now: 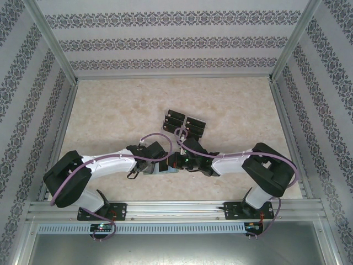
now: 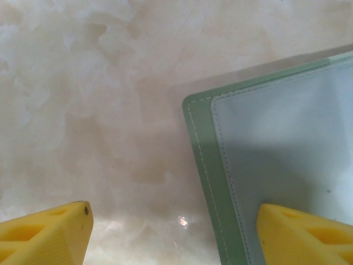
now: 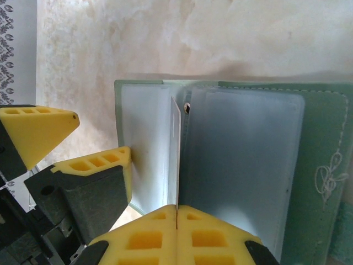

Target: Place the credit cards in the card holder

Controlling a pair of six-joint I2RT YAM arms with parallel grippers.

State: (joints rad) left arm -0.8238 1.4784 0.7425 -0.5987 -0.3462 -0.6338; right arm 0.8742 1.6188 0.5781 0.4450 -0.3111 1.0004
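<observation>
Several black credit cards [image 1: 185,125] stand in a rack on the table, just beyond both grippers. The grey-green card holder [image 3: 320,160] lies open between the grippers, with its clear sleeves facing up. My right gripper [image 3: 176,208] is shut on one thin card, holding it on edge above the holder. My left gripper [image 2: 174,221] is open and straddles the holder's corner [image 2: 199,165]. One of its fingers [image 2: 300,234] rests on the sleeve page and the other is over bare table. In the top view both grippers meet over the card holder [image 1: 150,170].
The table [image 1: 110,110] is pale marble-patterned, fenced by an aluminium frame [image 1: 55,55] and patterned walls on three sides. Purple cables [image 1: 165,135] loop above both wrists. My left gripper's yellow fingers [image 3: 96,165] straddle the holder's corner close to my right gripper.
</observation>
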